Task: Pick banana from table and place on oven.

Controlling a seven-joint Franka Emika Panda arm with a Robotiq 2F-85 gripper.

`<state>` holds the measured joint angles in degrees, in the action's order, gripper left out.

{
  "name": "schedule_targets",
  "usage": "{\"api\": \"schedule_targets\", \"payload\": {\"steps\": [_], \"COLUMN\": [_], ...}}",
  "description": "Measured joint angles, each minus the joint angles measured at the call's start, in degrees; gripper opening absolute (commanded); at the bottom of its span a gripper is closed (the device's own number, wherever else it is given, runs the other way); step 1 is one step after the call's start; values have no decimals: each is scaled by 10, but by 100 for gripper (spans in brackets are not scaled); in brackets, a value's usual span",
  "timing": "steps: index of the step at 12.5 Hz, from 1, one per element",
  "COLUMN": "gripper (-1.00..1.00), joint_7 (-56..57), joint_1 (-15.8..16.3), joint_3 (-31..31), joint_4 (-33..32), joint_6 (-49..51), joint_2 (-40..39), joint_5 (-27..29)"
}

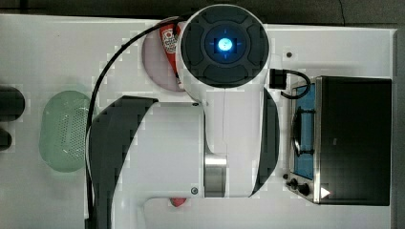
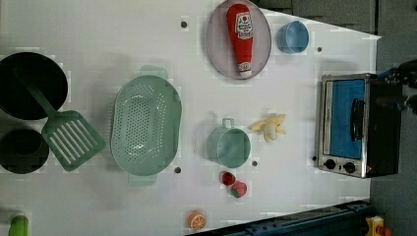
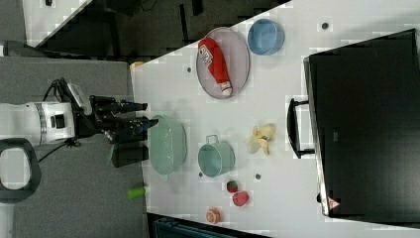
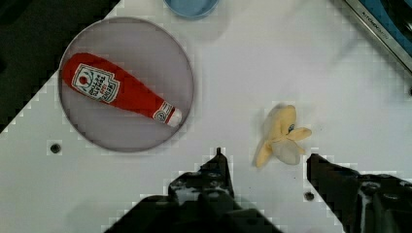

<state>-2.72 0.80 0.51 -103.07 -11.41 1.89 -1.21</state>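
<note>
In the left view, the banana (image 2: 269, 128) lies on the white table (image 2: 98, 29), between a little green pot (image 2: 228, 146) and the oven (image 2: 351, 125). It is pale yellow, peel flaps splayed out. My claw (image 4: 265, 162) is spread wide above it, holding nothing.

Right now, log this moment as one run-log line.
phase: approach | gripper: open, above table | banana: on table, ungrasped | oven: top bare
</note>
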Motion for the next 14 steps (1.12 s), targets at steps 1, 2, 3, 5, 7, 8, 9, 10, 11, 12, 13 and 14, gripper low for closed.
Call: {"api": "schedule_targets", "payload": {"steps": [1,2,3,5,7,8,9,10,11,12,13,14], "gripper": [59,80,100,100,100,100,100,100,100,100,100,100], "joint_7": [0,0,0,1,2,3,3,3,3,3,3,3], "joint_1": [0,-1,-1,-2,-11,-13,-10,-9,-11,-11,-12,-14], "joint_3": [1,2,4,11,10,9,12,15,15,17,21,26], "joint_4": [-56,-103,-134,-142,-118,-108,-111,-123,-144,-169,-196,-224], "joint_6": [36,66,71,86,85,72,47,30,12,-24,-66,-111], "joint_2": [51,110,165,239,259,251,238,222,201,171,137,104], "joint_5": [-4,-3,3,-7,-3,-10,-10,-11,-1,4,-4,-5]}}
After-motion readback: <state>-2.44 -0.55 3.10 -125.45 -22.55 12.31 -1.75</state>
